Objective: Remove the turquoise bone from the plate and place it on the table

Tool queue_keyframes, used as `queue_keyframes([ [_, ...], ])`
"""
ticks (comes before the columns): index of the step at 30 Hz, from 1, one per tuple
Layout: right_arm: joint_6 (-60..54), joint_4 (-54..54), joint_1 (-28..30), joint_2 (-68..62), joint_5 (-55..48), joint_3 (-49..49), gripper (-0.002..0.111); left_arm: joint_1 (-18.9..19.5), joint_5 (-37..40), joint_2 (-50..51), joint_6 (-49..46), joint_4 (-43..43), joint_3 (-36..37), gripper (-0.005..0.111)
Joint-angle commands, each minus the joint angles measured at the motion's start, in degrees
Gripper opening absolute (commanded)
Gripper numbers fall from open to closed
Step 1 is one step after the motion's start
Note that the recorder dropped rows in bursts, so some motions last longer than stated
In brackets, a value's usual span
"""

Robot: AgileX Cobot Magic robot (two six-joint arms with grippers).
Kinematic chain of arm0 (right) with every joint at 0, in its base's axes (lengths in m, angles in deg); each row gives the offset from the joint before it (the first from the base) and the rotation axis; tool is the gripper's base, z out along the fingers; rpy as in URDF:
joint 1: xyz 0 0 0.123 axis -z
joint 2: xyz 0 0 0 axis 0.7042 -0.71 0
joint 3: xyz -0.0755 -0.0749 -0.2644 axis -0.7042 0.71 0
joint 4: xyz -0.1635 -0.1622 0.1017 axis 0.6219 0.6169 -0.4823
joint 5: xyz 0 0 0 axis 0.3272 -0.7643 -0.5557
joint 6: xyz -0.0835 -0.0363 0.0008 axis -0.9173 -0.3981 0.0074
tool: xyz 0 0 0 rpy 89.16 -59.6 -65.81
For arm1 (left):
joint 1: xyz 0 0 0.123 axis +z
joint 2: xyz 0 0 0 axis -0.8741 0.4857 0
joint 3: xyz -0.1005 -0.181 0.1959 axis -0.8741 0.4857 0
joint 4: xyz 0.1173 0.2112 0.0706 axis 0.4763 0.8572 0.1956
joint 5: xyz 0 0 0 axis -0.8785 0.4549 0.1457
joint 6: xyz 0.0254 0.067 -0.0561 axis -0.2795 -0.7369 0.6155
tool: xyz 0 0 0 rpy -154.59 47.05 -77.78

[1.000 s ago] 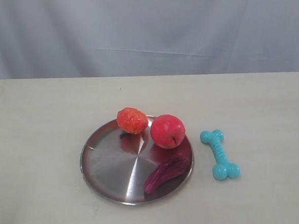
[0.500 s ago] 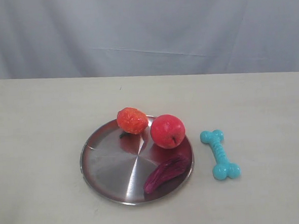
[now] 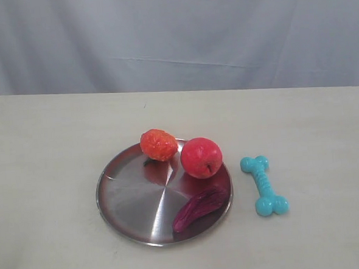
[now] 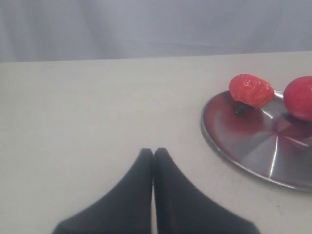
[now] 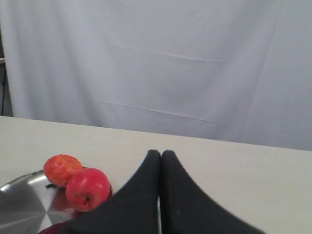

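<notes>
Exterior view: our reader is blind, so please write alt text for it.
A turquoise bone lies on the beige table, just right of a steel plate holding a red apple, a bumpy orange ball and a purple piece.

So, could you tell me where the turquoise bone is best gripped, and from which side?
Probably its ribbed shaft, from above, jaws across it: the turquoise bone lies flat on the table, apart from the plate, and the shaft is narrower than the knobbed ends.

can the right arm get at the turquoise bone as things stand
Probably yes. The turquoise bone lies on the bare table, on the right arm's side of the plate, clear of its rim, with nothing on or against it. The right gripper is shut and would need to open.
</notes>
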Motion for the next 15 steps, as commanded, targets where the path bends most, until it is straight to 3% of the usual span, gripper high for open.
queue_keyframes([
  [1, -0.5, -0.5, 4.1, 1.1, 4.0, 5.1, 0.0, -0.2, 0.0, -0.1, 0.0, 0.0, 0.2, 0.0],
  [8, -0.5, -0.7, 5.6, 1.1, 11.7, 13.5, 0.0, -0.2, 0.0, -0.1, 0.0, 0.0, 0.2, 0.0],
  [15, -2.0, -0.7, 5.6, 1.2, 11.9, 17.1, 0.0, -0.2, 0.0, -0.1, 0.0, 0.0, 0.2, 0.0],
])
